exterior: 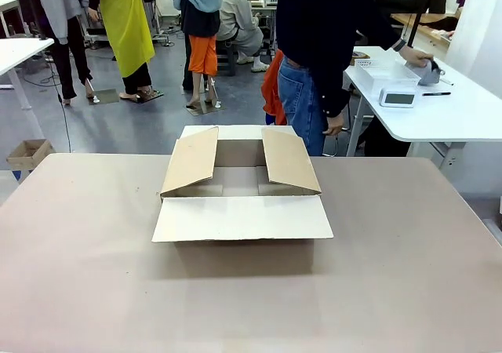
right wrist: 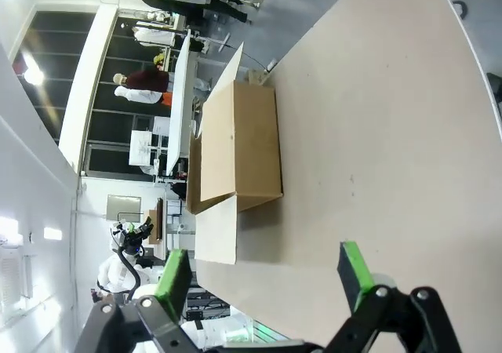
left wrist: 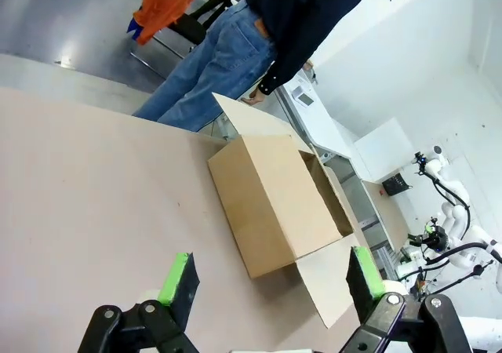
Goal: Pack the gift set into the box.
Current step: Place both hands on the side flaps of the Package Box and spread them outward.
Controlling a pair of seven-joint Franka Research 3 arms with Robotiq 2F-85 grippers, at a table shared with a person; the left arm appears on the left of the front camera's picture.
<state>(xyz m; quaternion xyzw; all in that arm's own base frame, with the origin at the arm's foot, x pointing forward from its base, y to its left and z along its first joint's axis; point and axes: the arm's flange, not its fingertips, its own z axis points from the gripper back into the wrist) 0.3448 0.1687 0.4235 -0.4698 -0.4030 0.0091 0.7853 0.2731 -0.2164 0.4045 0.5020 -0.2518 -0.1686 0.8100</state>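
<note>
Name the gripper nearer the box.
Left, probably: the left gripper hangs off the left end of the box, which looms larger in its view; the right gripper hangs farther off the opposite end.

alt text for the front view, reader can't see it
An open brown cardboard box sits on a beige table, near flap folded out flat, side flaps angled up. Behind it a person in jeans reaches a hand toward a pale tray on a white side table.

The box is plain brown, the table dull beige, the person's jeans blue.
</note>
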